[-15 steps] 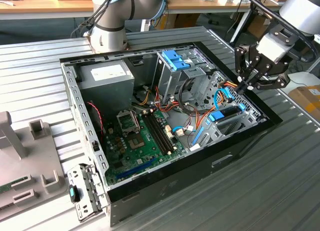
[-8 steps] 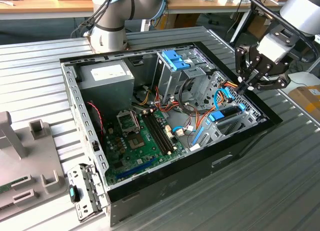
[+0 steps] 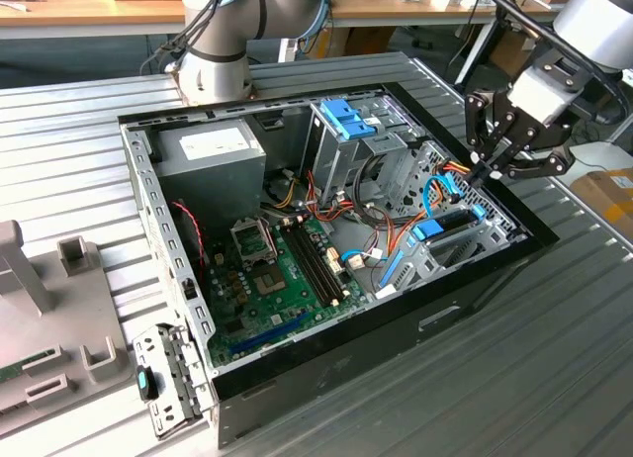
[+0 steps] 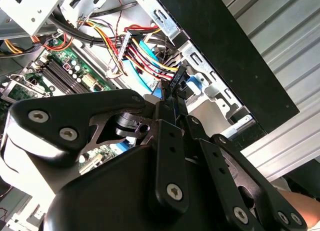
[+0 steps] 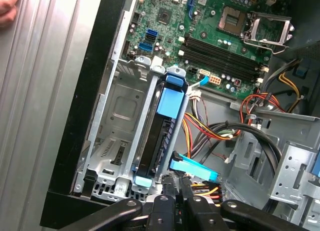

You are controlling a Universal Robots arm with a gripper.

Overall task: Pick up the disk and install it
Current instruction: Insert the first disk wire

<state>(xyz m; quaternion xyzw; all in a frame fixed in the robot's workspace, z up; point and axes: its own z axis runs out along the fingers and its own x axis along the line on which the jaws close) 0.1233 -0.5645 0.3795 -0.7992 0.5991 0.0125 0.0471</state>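
The disk [image 3: 450, 223] is a dark drive with blue rails, lying in the silver bay at the case's side on the exterior view's right. In the first wrist view the disk [image 5: 159, 136] sits on edge between the bay's metal walls, a blue tab at each end. My gripper [image 3: 484, 170] hovers just above the disk's far end, over the bundle of coloured cables. Its black fingers [image 5: 166, 203] are nearly closed, with a black cable connector between them. In the second wrist view the gripper [image 4: 173, 93] ends right at this black cable connector [image 4: 177, 77].
The open black computer case [image 3: 297, 368] lies on a ribbed metal table. Inside are a green motherboard [image 3: 282, 279], a grey power supply [image 3: 213, 155] and a tall silver drive cage with a blue clip [image 3: 348, 119]. A hand [image 5: 6, 8] rests near the case's outer edge.
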